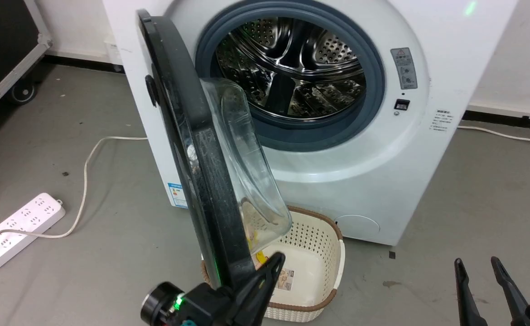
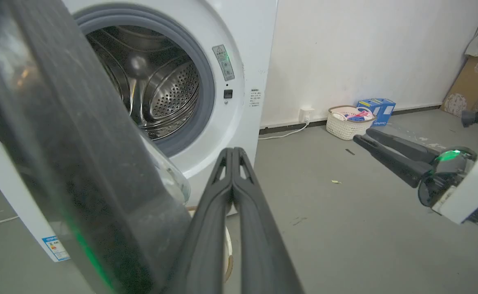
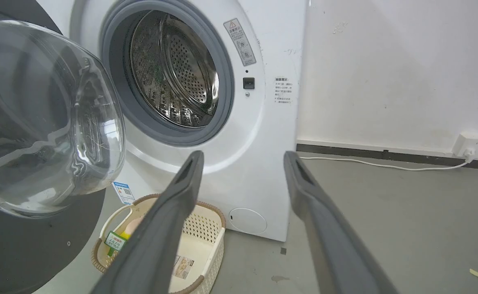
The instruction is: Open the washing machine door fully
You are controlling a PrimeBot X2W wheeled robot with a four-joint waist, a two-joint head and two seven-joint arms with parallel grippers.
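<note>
Washing machine door (image 1: 188,149) stands swung out from the left edge of the washing machine (image 1: 383,149), edge-on in the head view, glass bowl facing right; drum mouth uncovered; left gripper (image 1: 277,260) fingers pressed together on nothing, just beside the door's lower rim, inner side, contact cannot be told; right gripper (image 1: 477,263) fingers spread, empty, well apart from the machine; cream basket (image 1: 335,235) on the floor beneath the door.

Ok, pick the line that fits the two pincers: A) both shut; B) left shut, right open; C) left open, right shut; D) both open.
B: the left pincer has its fingers pressed together beside the washing machine door, while the right pincer has its fingers wide apart.
</note>
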